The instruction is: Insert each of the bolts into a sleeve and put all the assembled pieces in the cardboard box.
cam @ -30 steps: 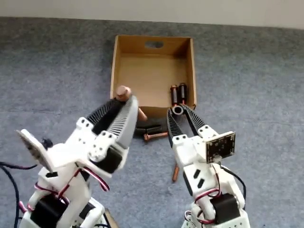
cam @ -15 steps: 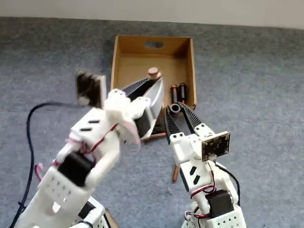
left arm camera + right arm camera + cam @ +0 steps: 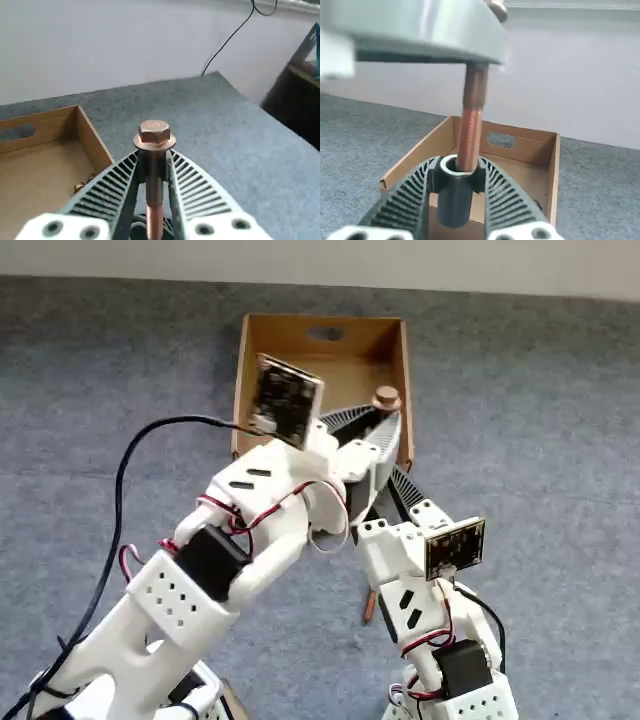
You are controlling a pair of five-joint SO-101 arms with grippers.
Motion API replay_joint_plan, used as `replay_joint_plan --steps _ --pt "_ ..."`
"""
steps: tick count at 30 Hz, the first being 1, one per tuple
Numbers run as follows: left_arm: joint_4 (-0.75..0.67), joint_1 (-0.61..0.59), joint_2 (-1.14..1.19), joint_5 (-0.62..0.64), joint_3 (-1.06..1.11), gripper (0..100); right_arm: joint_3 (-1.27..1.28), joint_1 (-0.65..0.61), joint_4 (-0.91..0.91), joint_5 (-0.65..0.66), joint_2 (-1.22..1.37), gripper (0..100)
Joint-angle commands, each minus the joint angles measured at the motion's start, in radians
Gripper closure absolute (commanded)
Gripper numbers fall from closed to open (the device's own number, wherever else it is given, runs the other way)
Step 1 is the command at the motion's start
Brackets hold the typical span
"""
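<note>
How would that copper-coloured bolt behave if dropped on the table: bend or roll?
Probably stiff and heavy for its size: the bolt looks solid metal, standing straight in the left tool. Lying down, its round shank might roll, curving around the wider flanged head.

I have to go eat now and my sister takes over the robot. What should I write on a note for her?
Left claw: shut on a bolt, head up.
Right claw: shut on a black sleeve, upright, by the cardboard box.
Done: the bolt's tip is just entering the sleeve's mouth.
Left: push the bolt fully in, then put the piece in the box. One loose bolt lies on the carpet beside the right arm and needs a sleeve too.
</note>
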Motion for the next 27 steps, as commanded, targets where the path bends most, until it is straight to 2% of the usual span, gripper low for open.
replay_joint_plan --steps 1,20,27 --pt "-0.023 0.022 0.004 -0.064 -0.05 99 -0.005 -0.008 -0.024 -0.012 -0.004 99.1" --pt "-0.021 0.015 0.01 -0.071 -0.047 99 0.024 -0.008 -0.027 -0.012 -0.004 99.1" --pt "-0.021 -0.071 0.01 -0.071 -0.047 99 0.021 -0.008 -0.028 -0.012 -0.004 99.1"
